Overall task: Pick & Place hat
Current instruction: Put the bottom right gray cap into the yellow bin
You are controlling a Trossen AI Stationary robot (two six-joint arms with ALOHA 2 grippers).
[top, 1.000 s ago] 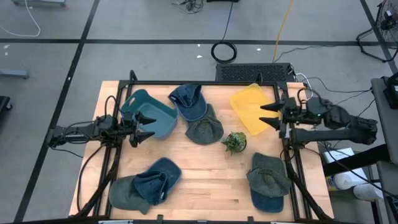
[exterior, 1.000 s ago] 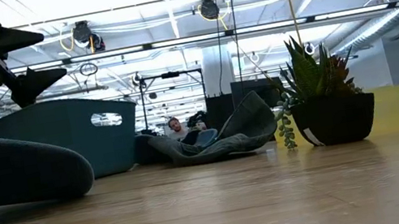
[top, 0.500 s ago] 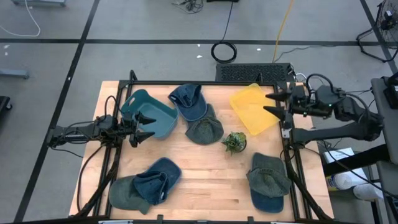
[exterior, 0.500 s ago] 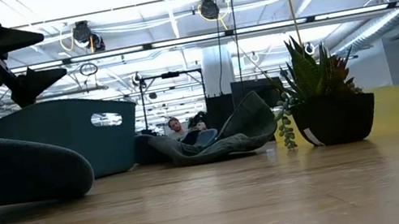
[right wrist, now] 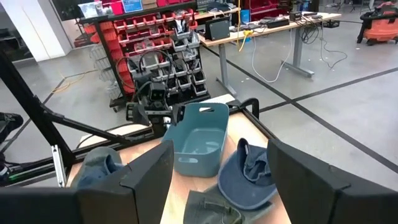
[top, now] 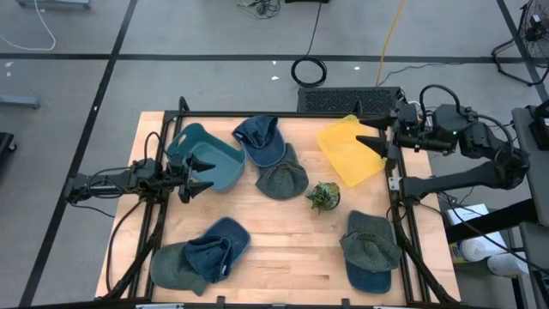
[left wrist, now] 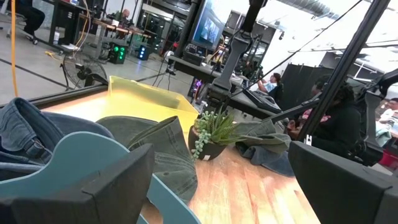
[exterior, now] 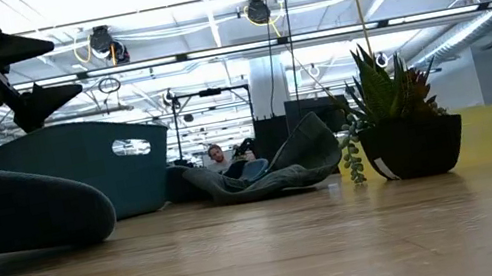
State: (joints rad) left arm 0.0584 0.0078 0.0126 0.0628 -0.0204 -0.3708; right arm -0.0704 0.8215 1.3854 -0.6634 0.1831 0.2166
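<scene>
Two pincers gape empty: left pincer (top: 196,177) beside teal bin (top: 208,157), right pincer (top: 374,142) above yellow bin (top: 343,146).

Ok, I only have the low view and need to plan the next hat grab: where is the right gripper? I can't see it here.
Observer: The right gripper hangs open over the right edge of the yellow plastic bin, holding nothing.
Operator: And the left one?
Observer: The left gripper is open and empty at the edge of the teal plastic bin.
Operator: Any hat on the right arm's side?
Observer: Yes, a green fabric cap lies on a blue fabric cap, beyond the small potted plant from the yellow bin.
</scene>
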